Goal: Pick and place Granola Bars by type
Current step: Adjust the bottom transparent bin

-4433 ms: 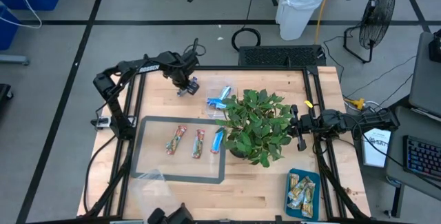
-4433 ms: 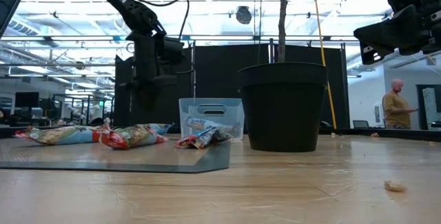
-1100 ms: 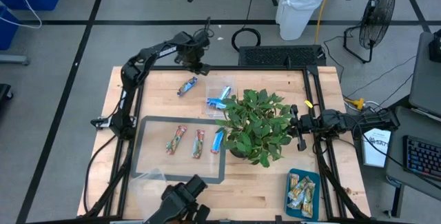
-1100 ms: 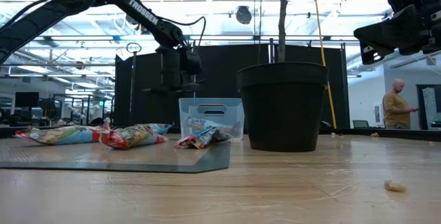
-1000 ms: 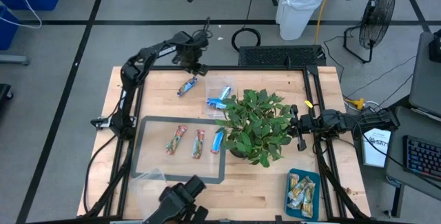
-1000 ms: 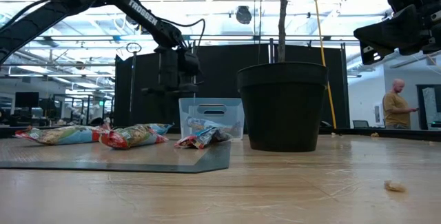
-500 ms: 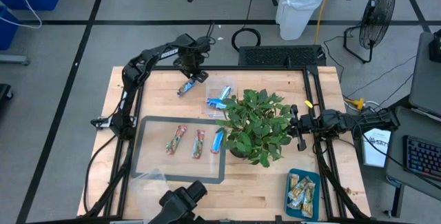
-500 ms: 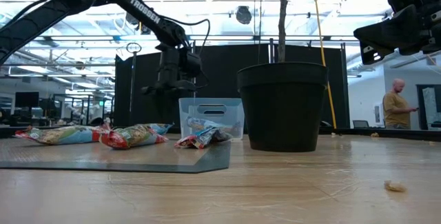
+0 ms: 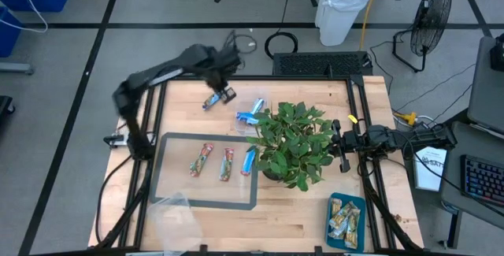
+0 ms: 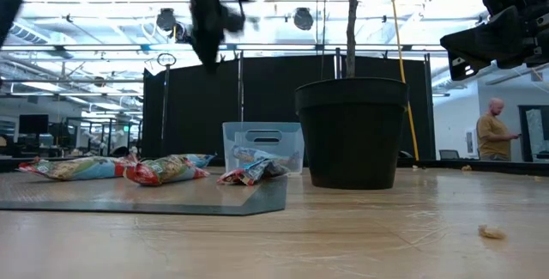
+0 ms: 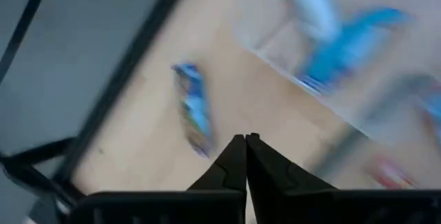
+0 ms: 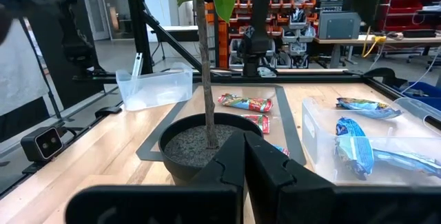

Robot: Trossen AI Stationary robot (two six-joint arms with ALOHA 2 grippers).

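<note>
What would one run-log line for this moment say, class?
left pincer: shut, empty, above blue bar on table | right pincer: shut, waiting beside potted plant | blue tub: holds gold bars

Blue-wrapped granola bar (image 9: pixel 213 99), black pot (image 10: pixel 352 131), teal tray (image 9: pixel 346 217), green leaves (image 9: pixel 293 142)

The left end effector (image 11: pixel 245 138) is closed, holding nothing. Beyond it a blue bar (image 11: pixel 193 112) lies on the desk (image 11: pixel 275 107). Farther off are blurred blue bars (image 11: pixel 351 39).
</note>
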